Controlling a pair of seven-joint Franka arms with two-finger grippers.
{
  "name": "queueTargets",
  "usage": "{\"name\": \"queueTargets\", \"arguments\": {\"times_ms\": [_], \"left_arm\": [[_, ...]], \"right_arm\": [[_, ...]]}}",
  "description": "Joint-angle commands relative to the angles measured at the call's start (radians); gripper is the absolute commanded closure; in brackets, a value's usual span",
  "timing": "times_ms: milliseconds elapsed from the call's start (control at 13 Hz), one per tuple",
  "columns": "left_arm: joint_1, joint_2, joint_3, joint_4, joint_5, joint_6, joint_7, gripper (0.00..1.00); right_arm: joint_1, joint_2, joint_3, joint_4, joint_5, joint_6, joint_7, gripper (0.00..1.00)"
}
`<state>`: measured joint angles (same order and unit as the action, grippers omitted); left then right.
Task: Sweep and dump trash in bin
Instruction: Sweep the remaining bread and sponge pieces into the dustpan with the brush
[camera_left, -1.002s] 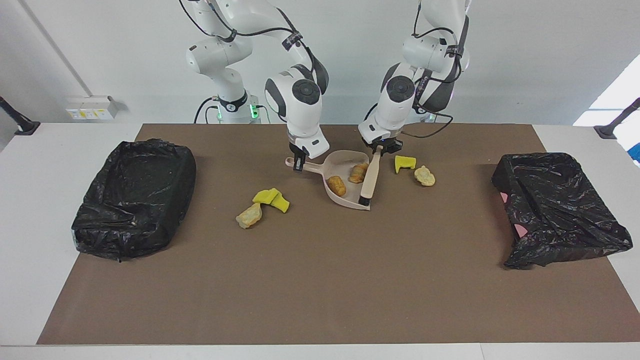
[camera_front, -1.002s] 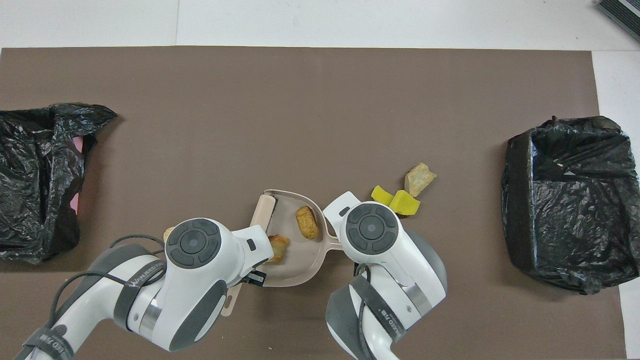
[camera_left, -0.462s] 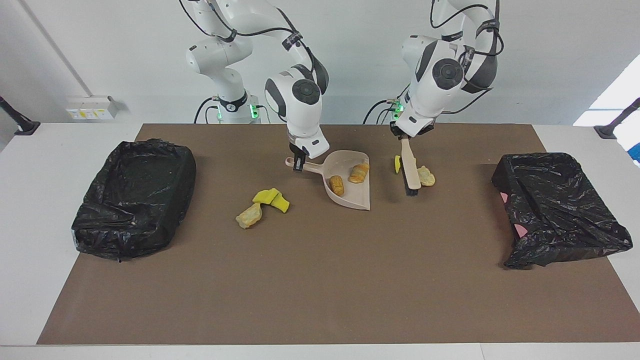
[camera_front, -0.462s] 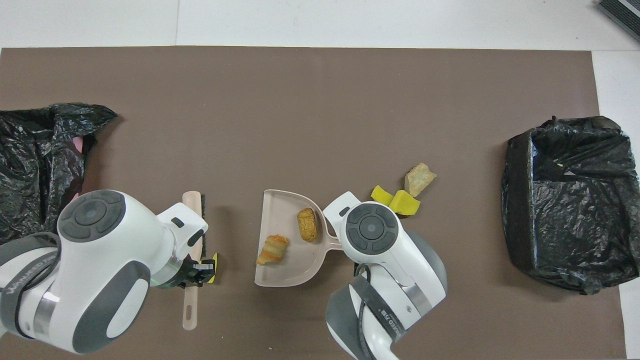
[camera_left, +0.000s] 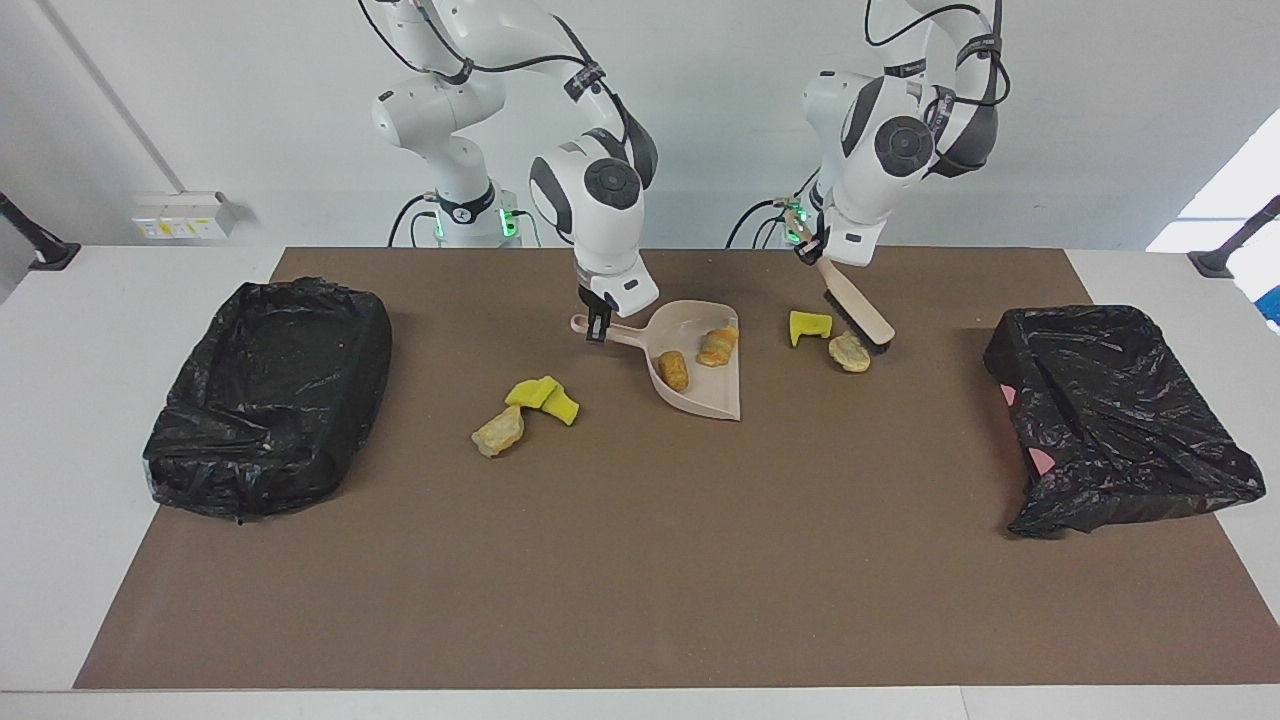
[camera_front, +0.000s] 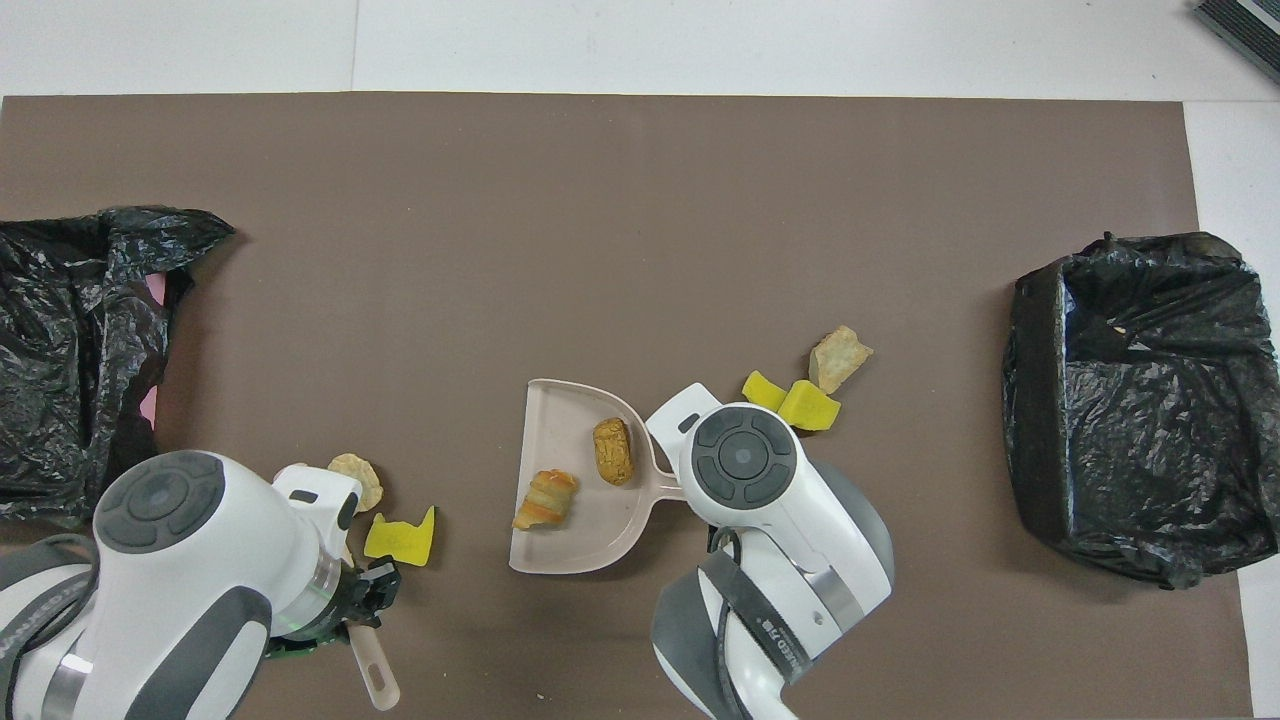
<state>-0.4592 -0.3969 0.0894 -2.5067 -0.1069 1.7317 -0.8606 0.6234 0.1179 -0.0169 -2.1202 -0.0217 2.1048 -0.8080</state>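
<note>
quick headcount: yellow wedges x3, two touching toward right arm's end, one toward left arm's end. bread lumps x4: two in dustpan, two on mat. one dustpan, one brush, two black-bagged bins, two arms.

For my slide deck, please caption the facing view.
Left gripper sets brush beside loose scraps; right gripper holds dustpan.

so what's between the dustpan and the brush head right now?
Facing view: a yellow wedge and a tan lump lie between the dustpan and brush.
</note>
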Motion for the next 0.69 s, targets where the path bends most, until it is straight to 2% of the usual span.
{"name": "queueTargets", "arguments": {"times_ms": [0, 77, 231, 385, 462, 617], "left_arm": [[0.024, -0.103, -0.011, -0.156, -0.01, 0.092, -0.025, 1.0], [0.019, -0.099, -0.013, -0.188, -0.008, 0.158, -0.024, 1.0], [-0.07, -0.085, -0.013, -0.228, -0.01, 0.262, -0.012, 1.0], [-0.125, -0.008, -0.016, -0.216, -0.016, 0.357, -0.009, 1.0], [-0.186, 0.027, -0.016, -0.216, -0.016, 0.42, -0.008, 1.0], [-0.233, 0.12, -0.016, -0.17, -0.051, 0.503, 0.001, 1.0]], "right_arm": [[0.001, -0.001, 0.003, -0.012, -0.015, 0.006, 0.009, 1.0], [-0.001, -0.001, 0.003, -0.012, -0.017, 0.006, 0.009, 1.0], [0.001, -0.001, 0.003, -0.012, -0.015, 0.006, 0.009, 1.0], [0.001, -0.001, 0.003, -0.012, -0.015, 0.006, 0.009, 1.0], [0.001, -0.001, 0.003, -0.012, -0.015, 0.006, 0.01, 1.0], [0.001, -0.003, 0.003, -0.012, -0.015, 0.004, 0.01, 1.0]]}}
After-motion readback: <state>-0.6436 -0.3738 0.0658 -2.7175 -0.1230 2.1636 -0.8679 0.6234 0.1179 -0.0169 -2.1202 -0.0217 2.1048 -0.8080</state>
